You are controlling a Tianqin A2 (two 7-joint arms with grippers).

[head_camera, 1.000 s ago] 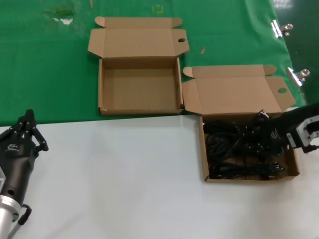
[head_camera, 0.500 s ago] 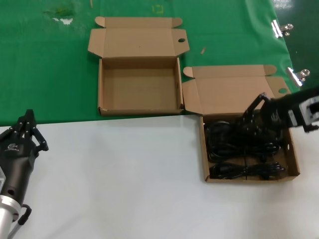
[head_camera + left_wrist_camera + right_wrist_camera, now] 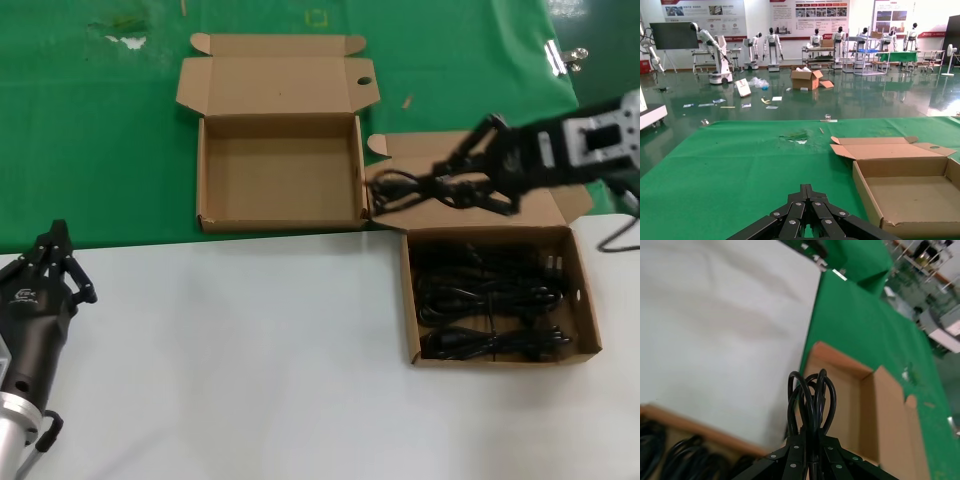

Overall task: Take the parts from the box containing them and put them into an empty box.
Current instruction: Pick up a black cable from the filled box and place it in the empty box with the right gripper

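At your far left the left gripper (image 3: 58, 262) sits parked well above the white tabletop (image 3: 250, 360), its black fingers drawn together to a point with nothing between them; its wrist camera shows the same closed tips (image 3: 807, 202) above the green cloth (image 3: 730, 165). Moving right, you see the empty shallow brown cardboard box (image 3: 278, 175) lying on the green cloth with its flap lid folded back and its floor bare. Next, just past that box's right wall, a black coiled power cord bundle (image 3: 405, 186) hangs in the air above the open lid of the second box, clamped in the right gripper (image 3: 470, 180), whose fingers are closed tight on the cord's loops (image 3: 810, 400). Below and further right you find the second brown cardboard box (image 3: 497, 295) on the white tabletop, with several more black cord bundles (image 3: 490, 310) lying in rows inside it.
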